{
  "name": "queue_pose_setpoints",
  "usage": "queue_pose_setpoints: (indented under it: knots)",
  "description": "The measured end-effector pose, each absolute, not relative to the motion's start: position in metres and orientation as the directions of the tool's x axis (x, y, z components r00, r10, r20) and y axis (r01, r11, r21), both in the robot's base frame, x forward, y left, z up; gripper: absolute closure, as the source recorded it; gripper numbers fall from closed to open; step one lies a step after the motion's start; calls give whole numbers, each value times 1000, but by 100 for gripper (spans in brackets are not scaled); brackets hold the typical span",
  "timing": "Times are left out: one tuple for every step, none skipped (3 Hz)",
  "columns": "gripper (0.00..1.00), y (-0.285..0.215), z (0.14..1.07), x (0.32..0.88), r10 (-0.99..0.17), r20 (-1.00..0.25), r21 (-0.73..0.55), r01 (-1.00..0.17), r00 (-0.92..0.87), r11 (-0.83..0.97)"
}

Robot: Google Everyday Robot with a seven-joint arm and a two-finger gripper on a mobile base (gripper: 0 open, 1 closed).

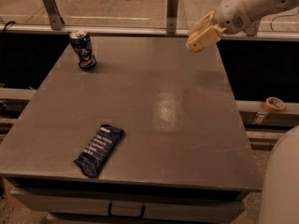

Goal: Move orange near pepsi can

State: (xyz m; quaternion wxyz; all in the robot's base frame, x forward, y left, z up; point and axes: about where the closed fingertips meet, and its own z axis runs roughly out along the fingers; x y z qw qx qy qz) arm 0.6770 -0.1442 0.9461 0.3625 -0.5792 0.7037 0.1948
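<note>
White rounded arm (254, 3), gold band, perforated grille, cream end effector (199, 40) above table's (187, 125) far-right corner

Claw (202, 35) (raised, upper right) grips orange (191, 33).
</note>
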Motion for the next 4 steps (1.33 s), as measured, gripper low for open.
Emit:
queue_pose_setpoints:
  knots:
    - [100,-120,944,685,-660,-750,-144,-965,-39,221]
    - [100,-65,940,702,-627,-779,-148,-976,16,159]
    - [100,-4,932,721,-580,-813,-135,-984,46,112]
    - [100,42,919,732,-518,-855,-96,-991,33,95]
